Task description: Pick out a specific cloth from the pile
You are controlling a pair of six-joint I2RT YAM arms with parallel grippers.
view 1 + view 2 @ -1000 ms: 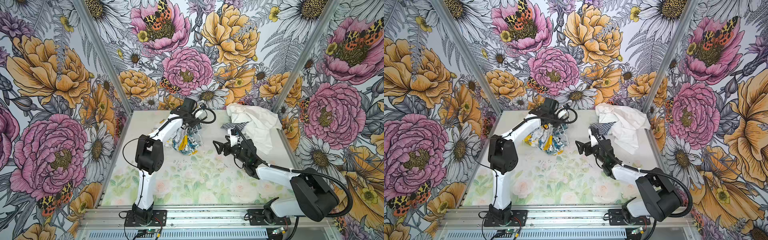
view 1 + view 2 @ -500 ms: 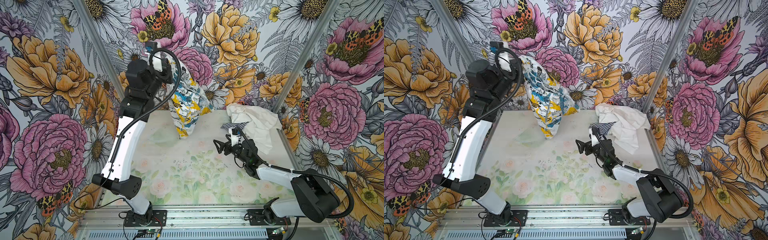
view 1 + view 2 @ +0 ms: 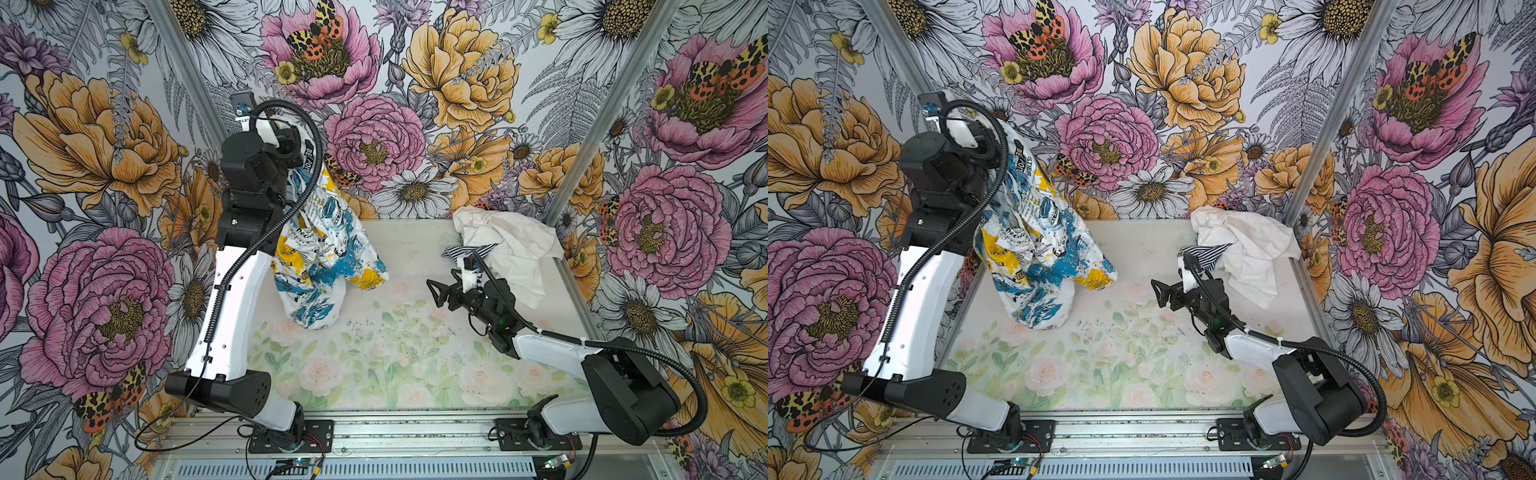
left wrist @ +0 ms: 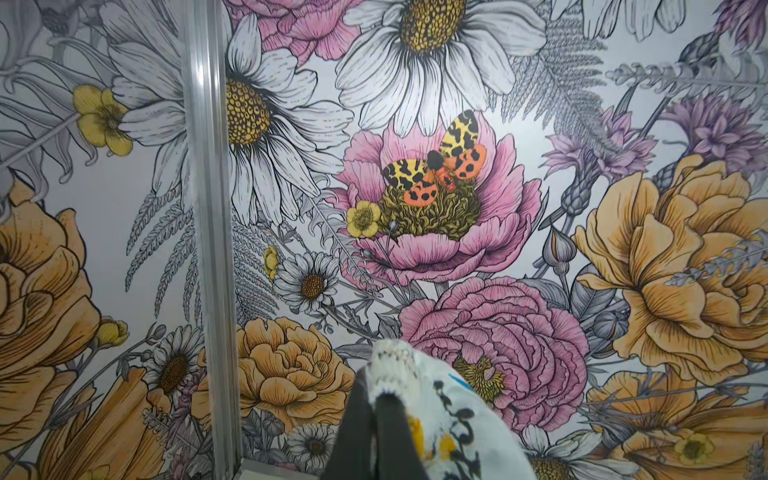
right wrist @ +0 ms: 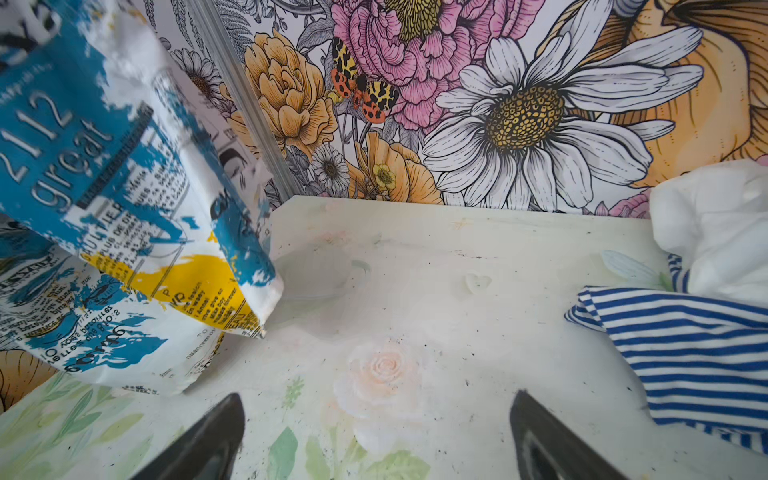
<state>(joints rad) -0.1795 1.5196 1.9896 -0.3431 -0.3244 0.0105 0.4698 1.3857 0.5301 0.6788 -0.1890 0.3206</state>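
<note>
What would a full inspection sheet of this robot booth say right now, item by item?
Surface: table with a faded flower print, paler towards the back.
Job's things: printed cloth hangs from the left gripper over the left side, lower end at or near the table; pile, mostly plain white with a striped cloth poking out, sits in the back right corner, apart from it.
Clutter: only small dark specks on the table.
Grippers: left gripper shut on the printed cloth, raised high; right gripper open, empty, low beside the pile.
Cables: black ribbed cables loop along both arms; one passes by the hanging cloth.
Surroundings: flowered walls, metal posts, a metal rail in front.
</note>
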